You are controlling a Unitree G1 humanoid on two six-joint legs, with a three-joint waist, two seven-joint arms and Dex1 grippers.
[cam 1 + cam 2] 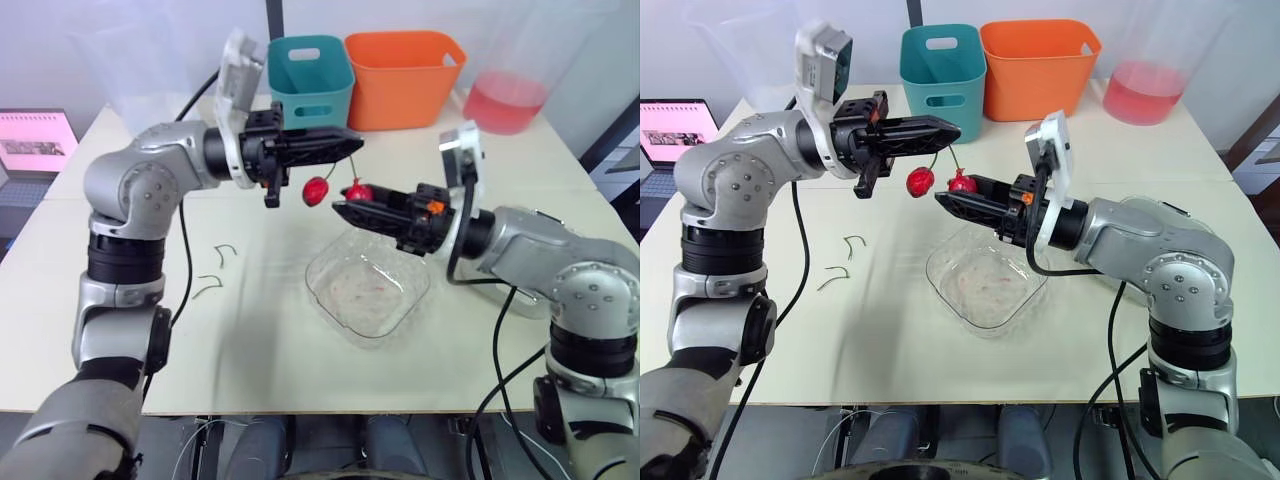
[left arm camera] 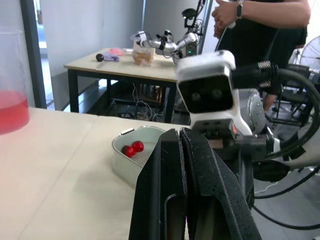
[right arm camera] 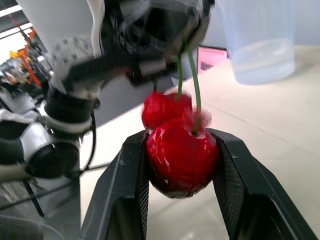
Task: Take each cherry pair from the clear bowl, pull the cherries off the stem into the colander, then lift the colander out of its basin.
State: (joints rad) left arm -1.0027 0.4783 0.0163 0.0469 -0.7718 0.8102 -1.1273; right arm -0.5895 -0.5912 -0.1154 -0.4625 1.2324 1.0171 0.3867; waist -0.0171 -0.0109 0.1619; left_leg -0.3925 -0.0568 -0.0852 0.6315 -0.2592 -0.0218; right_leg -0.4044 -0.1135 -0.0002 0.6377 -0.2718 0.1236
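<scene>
Bowl (image 1: pixel 365 300) centre of table (image 1: pixel 250 350). Left bin (image 1: pixel 311 85), right bin (image 1: pixel 405 80) at 12. Jug (image 1: pixel 505 100) at 2. Stems (image 1: pixel 226 250) at 9. Laptop (image 1: pixel 38 140) at 10, off-table.

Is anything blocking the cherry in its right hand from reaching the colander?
Nothing visible does. The right hand grips the cherry above the clear bowl; the colander sits on the table to that arm's right.

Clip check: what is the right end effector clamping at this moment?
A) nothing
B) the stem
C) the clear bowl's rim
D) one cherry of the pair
D: the right end effector is closed on a cherry, with a finger on each side of it, while the left end effector pinches the stem.
</scene>
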